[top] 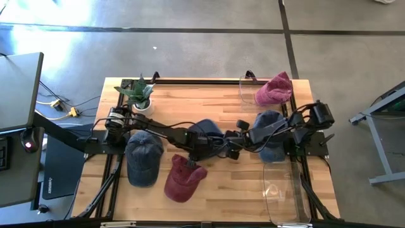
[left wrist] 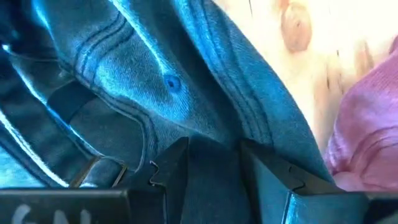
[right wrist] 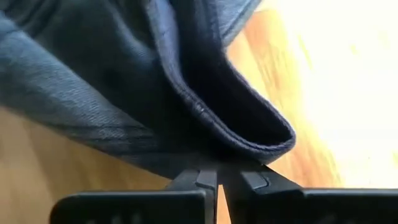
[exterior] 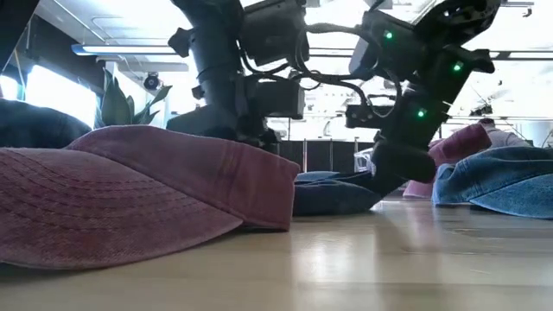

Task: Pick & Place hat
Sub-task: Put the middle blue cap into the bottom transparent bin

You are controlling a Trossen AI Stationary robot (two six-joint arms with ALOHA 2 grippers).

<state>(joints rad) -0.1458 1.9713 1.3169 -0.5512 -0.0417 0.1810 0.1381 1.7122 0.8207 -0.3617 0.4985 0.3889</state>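
Note:
The middle blue denim hat point(top: 206, 130) lies on the table's centre, with both grippers at it. My left gripper point(top: 201, 147) reaches in from the left and is shut on its crown cloth point(left wrist: 186, 112). My right gripper point(top: 229, 149) comes from the right and is shut on the hat's edge point(right wrist: 249, 130). In the low view this hat point(exterior: 333, 192) sits low on the wood behind the maroon hat point(exterior: 130, 194), and the right arm slants down to it. A maroon hat point(top: 183, 178) lies just nearside. My left gripper has a bunch of the blue hat's crown cloth point(left wrist: 214, 165) between its two fingers point(left wrist: 171, 171); the cloth fills the gap. It slants down from the table's left. The hat rests on the table. My right gripper pinches the hat's folded, stitched edge point(right wrist: 217, 155) between its fingertips point(right wrist: 205, 177), only at their free ends. It slants down from the table's right. The cloth hangs slack above the wood.
Another blue hat point(top: 142, 158) lies at the left, one more point(top: 271, 134) at the right, a pink hat point(top: 273, 88) at the far right corner. A potted plant point(top: 139, 95) stands far left. Clear containers point(top: 285, 190) point(top: 250, 85) sit on the right side.

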